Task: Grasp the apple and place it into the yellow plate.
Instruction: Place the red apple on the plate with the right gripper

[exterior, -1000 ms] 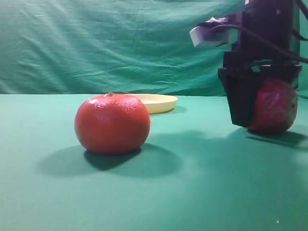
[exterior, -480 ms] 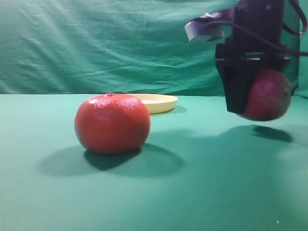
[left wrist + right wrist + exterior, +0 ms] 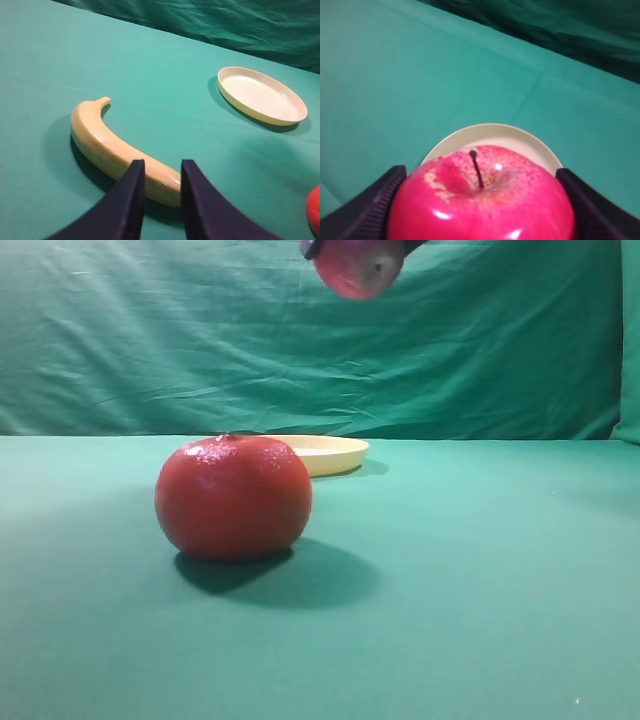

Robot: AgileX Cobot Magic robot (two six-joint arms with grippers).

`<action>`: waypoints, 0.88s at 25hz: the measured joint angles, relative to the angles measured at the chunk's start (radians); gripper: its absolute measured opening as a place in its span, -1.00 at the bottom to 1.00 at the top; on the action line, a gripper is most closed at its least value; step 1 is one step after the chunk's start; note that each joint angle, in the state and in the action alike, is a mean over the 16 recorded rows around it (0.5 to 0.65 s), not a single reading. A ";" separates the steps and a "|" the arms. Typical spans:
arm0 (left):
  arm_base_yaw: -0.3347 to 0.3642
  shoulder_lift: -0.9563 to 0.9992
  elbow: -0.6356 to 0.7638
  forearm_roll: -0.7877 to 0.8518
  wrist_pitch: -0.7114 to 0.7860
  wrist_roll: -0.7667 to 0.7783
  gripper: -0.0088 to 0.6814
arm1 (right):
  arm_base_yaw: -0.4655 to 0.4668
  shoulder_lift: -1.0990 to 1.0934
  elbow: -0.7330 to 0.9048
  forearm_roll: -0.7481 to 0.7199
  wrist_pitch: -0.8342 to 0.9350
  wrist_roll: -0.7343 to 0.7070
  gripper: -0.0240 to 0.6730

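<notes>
The apple [image 3: 358, 265] hangs high at the top edge of the exterior view, above the yellow plate [image 3: 325, 452], which lies on the table far behind. My right gripper [image 3: 480, 212] is shut on the apple [image 3: 480, 200], one dark finger on each side. The plate [image 3: 492, 140] shows beneath the apple in the right wrist view. In the exterior view the right gripper is almost wholly cut off by the top edge. My left gripper [image 3: 161, 167] is low over the table, empty, with its fingers nearly together. The plate [image 3: 262, 95] lies to its far right.
A red tomato [image 3: 233, 497] sits on the green cloth in front of the plate; its edge shows in the left wrist view [image 3: 315, 210]. A yellow banana [image 3: 115, 150] lies just ahead of the left gripper. A green curtain hangs at the back.
My right gripper has lifted the apple off the table at the right and carried it up and to the left, to above the plate. The tomato and plate have not moved.
</notes>
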 joint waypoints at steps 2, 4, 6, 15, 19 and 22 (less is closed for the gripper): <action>0.000 0.000 0.000 0.000 0.000 0.000 -0.52 | 0.013 0.032 0.000 0.010 -0.055 -0.025 0.59; 0.000 0.000 0.000 0.000 0.000 0.000 -0.52 | 0.023 0.061 0.000 0.014 -0.097 -0.047 0.59; 0.000 0.000 0.000 0.000 0.000 0.000 -0.52 | 0.031 0.085 0.000 0.017 -0.128 -0.066 0.59; 0.000 0.000 0.000 0.000 0.000 0.000 -0.52 | 0.039 0.128 0.000 0.004 -0.173 -0.090 0.75; 0.000 0.000 0.000 0.000 0.000 0.000 -0.52 | 0.039 0.102 0.000 -0.033 -0.161 -0.093 0.84; 0.000 0.000 0.000 0.000 0.000 0.000 -0.52 | 0.039 0.058 0.000 -0.080 -0.132 -0.094 0.83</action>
